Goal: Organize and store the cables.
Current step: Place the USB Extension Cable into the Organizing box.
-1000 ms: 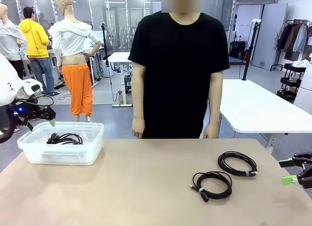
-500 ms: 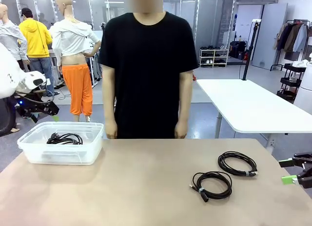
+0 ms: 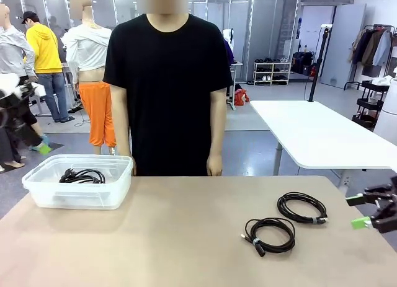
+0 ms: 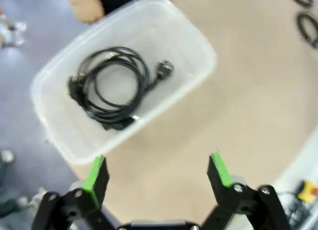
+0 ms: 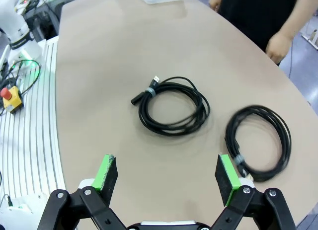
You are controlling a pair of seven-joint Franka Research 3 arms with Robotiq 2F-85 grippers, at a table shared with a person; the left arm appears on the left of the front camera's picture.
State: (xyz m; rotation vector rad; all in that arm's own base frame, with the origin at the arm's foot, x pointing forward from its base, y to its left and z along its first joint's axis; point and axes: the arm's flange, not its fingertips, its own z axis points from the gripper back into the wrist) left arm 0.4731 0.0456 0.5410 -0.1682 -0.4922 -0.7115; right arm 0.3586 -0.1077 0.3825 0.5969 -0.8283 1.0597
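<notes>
One cable [image 3: 82, 175] of three lies coiled in the bin [image 3: 80, 199] at the far left of the worktop [image 3: 173, 237], so I judge about a third of the job done. Two are left to store: the near cable [image 3: 255, 244] and the far cable [image 3: 317, 219], lying close together but apart on the right. The right gripper [image 3: 358, 211] hangs at the right edge just beyond them, jaws spread and empty. A person [image 3: 167, 88] stands at the far side, hands down, touching nothing. The top is tan, matte and flat. Behind it are a grey floor, glass partitions, a white table and a clothes rack. From the left wrist, the left gripper [image 4: 157, 169] hovers over the worktop just beside the bin, jaws wide and holding nothing. This picture is smeared, so the coil inside seems to be a single cord with a plug, though I would not swear to it. From the right wrist, the open jaws frame the near coil, with the far one off to the right, each bound by a tie and neither touched. The near cable sits closer to the middle and looks the likelier next pick.
</notes>
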